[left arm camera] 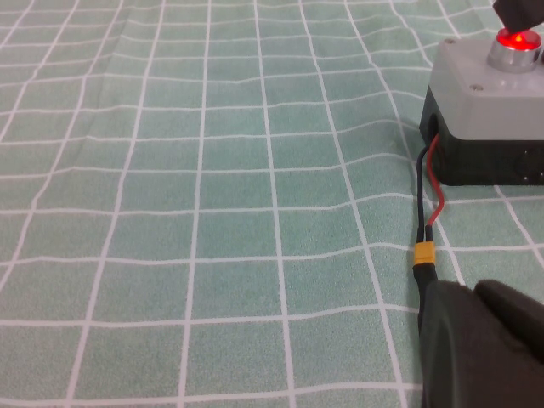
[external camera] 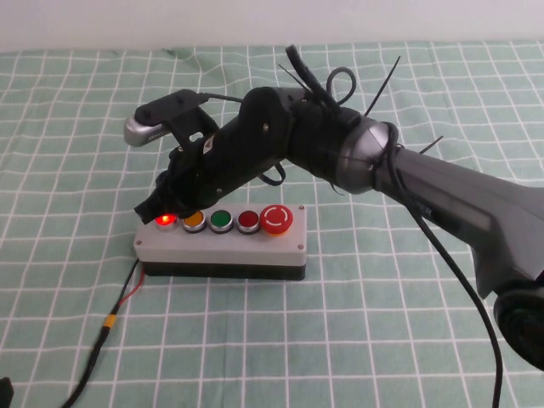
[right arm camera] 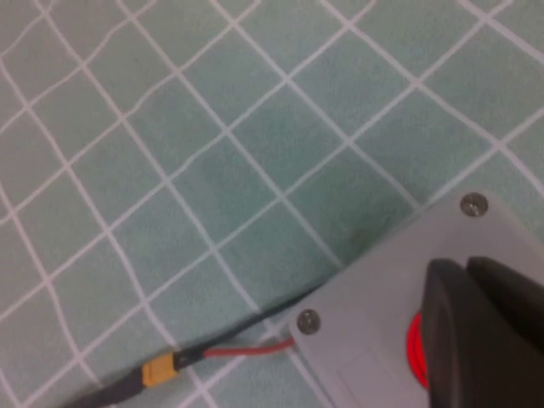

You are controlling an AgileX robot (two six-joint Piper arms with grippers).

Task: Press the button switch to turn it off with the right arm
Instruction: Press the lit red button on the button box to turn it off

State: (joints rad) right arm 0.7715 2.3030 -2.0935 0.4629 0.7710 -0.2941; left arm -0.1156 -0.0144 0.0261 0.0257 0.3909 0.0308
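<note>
A grey button box [external camera: 223, 247] on a black base sits on the green checked cloth. Its leftmost button [external camera: 165, 219] glows red; orange, green and red buttons and a large red mushroom button [external camera: 276, 218] follow in a row. My right gripper [external camera: 155, 207] reaches across from the right, shut, with its black tips right over the lit button. The right wrist view shows those fingers [right arm camera: 459, 340] together, covering most of the red glow [right arm camera: 415, 348]. My left gripper [left arm camera: 472, 293] rests shut low at the near left, beside the cable, with the lit button [left arm camera: 517, 40] farther off.
A black cable with an orange connector [external camera: 110, 322] and a red wire runs from the box's left end toward the near-left table edge. Its connector [left arm camera: 422, 254] lies close to my left gripper. Green checked cloth covers the table all around the box.
</note>
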